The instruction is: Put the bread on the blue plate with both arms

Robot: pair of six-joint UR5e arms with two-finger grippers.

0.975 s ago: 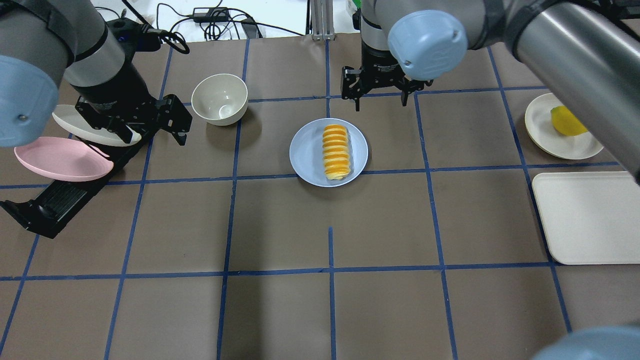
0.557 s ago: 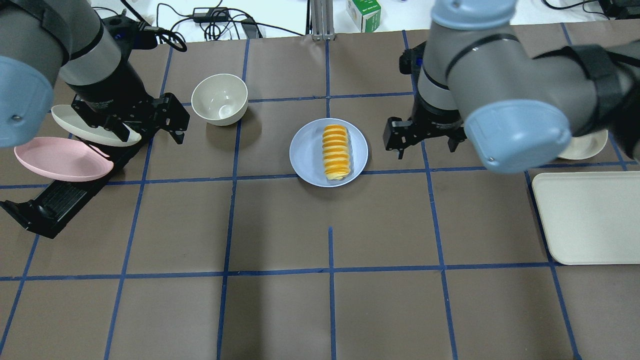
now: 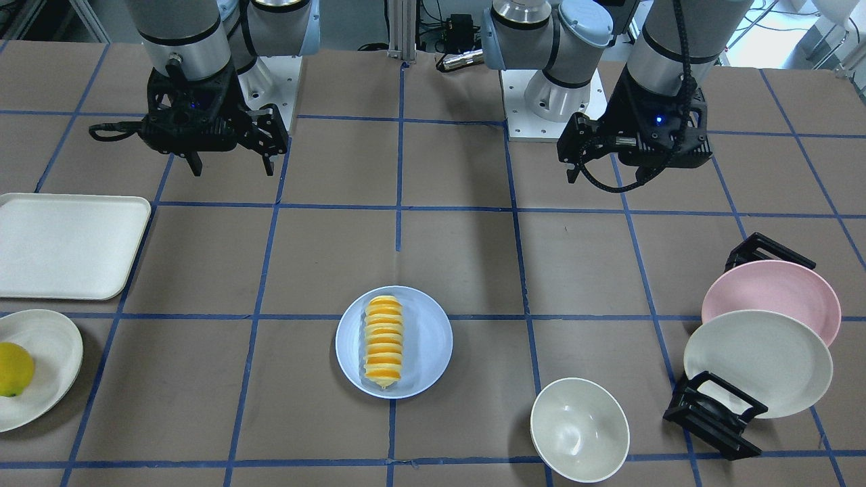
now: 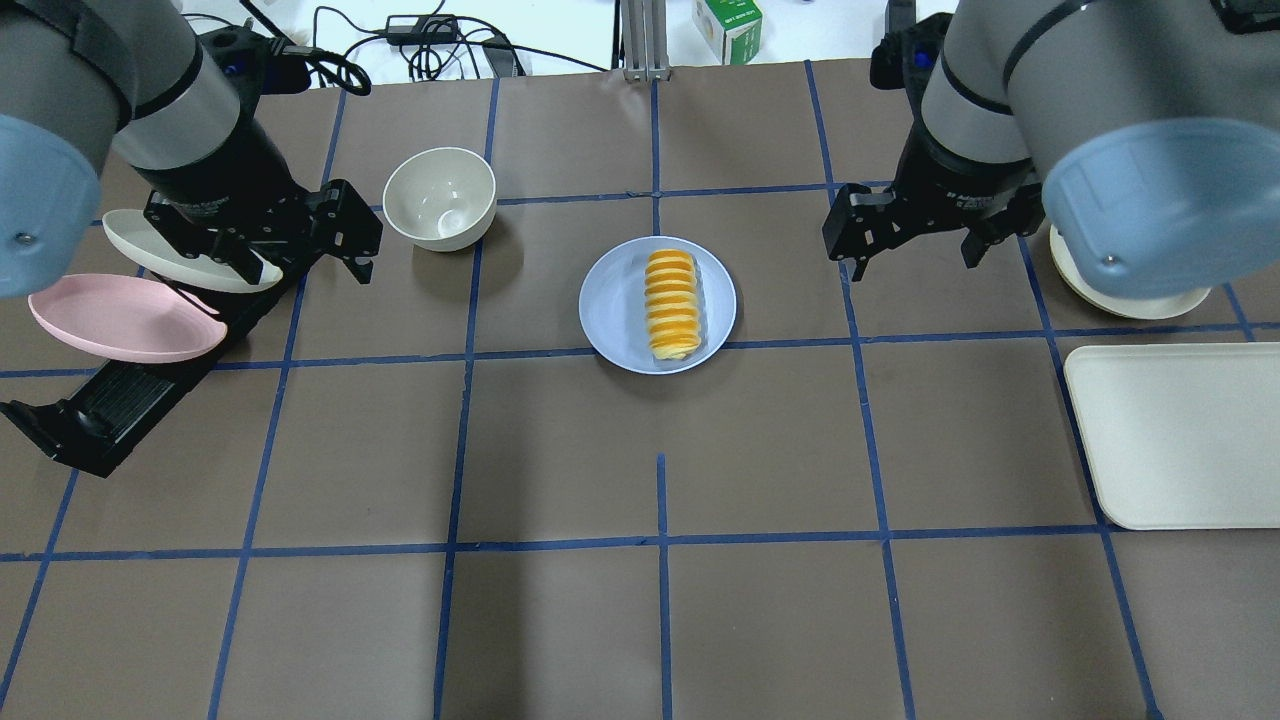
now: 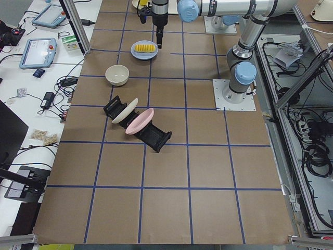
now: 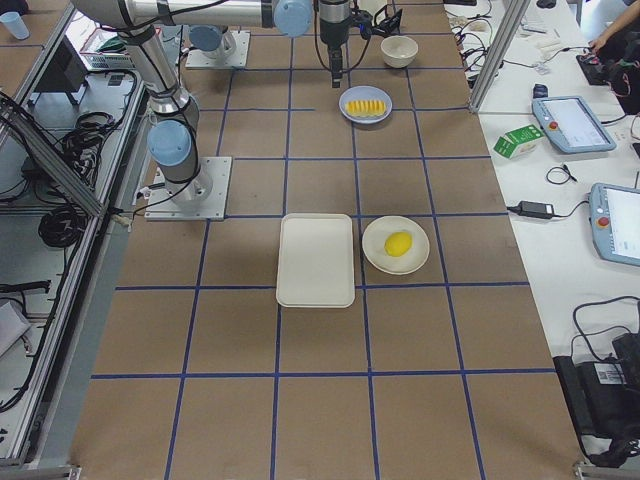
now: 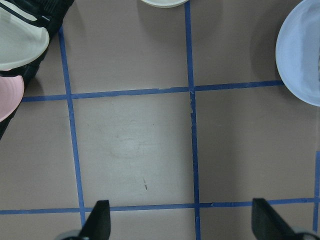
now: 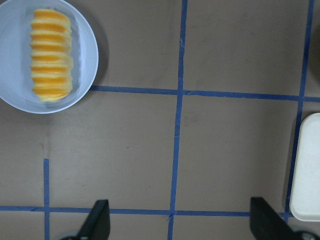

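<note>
1 bread (image 4: 671, 304), yellow w/ orange ridges, on blue plate (image 4: 610, 312).

1. A robotics lab: two grey arms (image 5: 248, 36) stand bolted to white base plates (image 5: 221, 104) on the desk (image 4: 560, 450).
2. Brown paper covers the desk, marked off in squares with blue tape (image 4: 660, 540).
3. Touch-screen pendants (image 6: 570, 122) lie on a white side bench (image 6: 540, 260), with a power brick (image 6: 537, 209) and cables (image 4: 420, 45).
4. Aluminium frame posts (image 5: 75, 28) stand at the desk's edge, and cable bundles (image 5: 317, 156) lie beside it.
</note>
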